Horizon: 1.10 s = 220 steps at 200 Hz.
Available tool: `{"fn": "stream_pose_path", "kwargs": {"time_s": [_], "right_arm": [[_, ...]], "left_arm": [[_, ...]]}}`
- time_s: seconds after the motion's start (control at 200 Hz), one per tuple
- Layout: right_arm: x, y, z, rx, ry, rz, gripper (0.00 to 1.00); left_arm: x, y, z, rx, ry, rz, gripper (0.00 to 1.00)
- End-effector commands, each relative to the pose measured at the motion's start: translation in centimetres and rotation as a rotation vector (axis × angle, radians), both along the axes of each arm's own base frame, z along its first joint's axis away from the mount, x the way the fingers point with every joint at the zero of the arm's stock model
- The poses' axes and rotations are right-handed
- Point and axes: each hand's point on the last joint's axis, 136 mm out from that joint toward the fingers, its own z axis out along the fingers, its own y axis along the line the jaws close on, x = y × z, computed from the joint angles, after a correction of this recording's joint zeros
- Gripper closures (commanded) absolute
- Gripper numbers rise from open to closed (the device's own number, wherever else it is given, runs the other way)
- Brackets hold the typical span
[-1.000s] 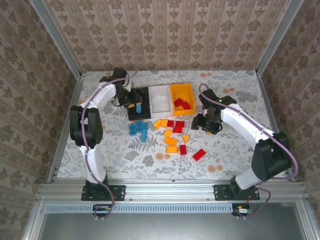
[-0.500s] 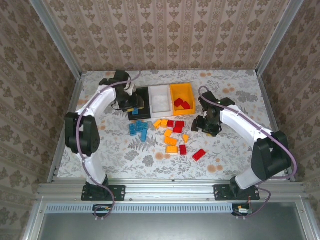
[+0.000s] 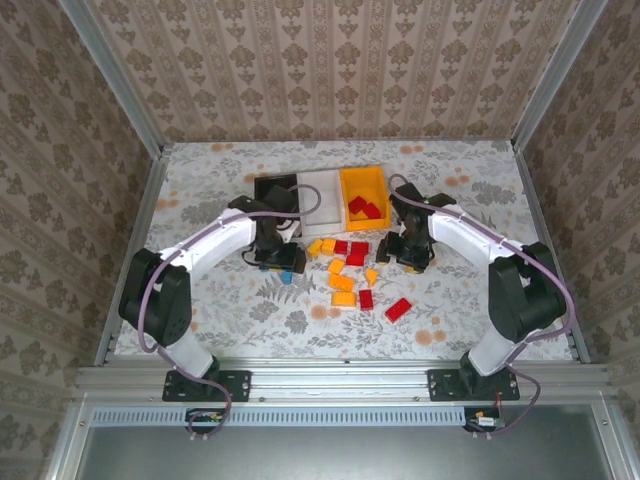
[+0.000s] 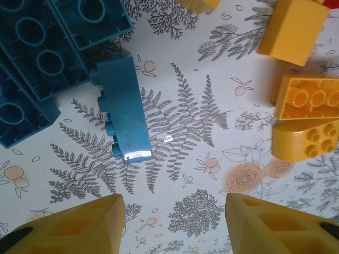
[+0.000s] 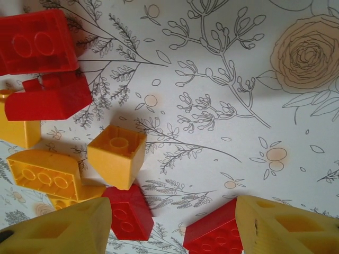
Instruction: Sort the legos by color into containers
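Glossy blue lego (image 4: pixel 127 106) on its side, studs leftward, left pincer (image 4: pixel 174 206) and right pincer (image 5: pixel 174 211) spread, seemingly empty

Your left arm (image 3: pixel 215 240): white rounded link shells, black joint housings, flat black base plate (image 3: pixel 205 383) at foot. Your right arm (image 3: pixel 470 238): same white-and-black build, same base. Thin grey-purple cable (image 3: pixel 200 235) runs along outside of each arm, foot to wrist. Your left gripper (image 4: pixel 174 203): two yellow plastic fingers (image 4: pixel 79 227), wedge-shaped, with shallow hollow recesses moulded into faces and small black mark at outer edge of each. Your right gripper (image 5: pixel 173 209): matching yellow wedges, same moulded recesses, black spot at outer edge of left one.
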Motion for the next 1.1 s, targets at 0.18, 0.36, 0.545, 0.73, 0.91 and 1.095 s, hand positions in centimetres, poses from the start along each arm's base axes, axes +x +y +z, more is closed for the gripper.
{"fn": "stream_pose_path", "kwargs": {"time_s": [0.18,0.36,0.545,0.73,0.91,1.095], "right_arm": [[0.4,0.7,1.1,0.022,-0.021,0.025,0.36],[-0.2,0.2,1.5,0.006,-0.026,0.023,0.36],[-0.8,-0.2,1.8,-0.002,-0.026,0.021,0.36],[-1.0,-0.6,2.2,-0.016,-0.033,0.022,0.36],[-1.1,-0.6,2.2,-0.018,-0.032,0.023,0.36],[-0.9,-0.5,2.0,-0.014,-0.031,0.024,0.36]], "left_arm": [[0.7,0.3,-2.9,0.079,0.021,-0.004,0.48],[0.9,0.5,-4.4,0.111,0.041,-0.02,0.49],[1.1,0.2,-5.8,0.121,0.059,-0.037,0.57],[1.1,0.3,-6.0,0.124,0.068,-0.042,0.71],[0.5,0.7,-4.5,0.114,0.056,-0.044,0.77],[-0.1,1.2,-0.4,0.06,0.015,-0.028,0.77]]}}
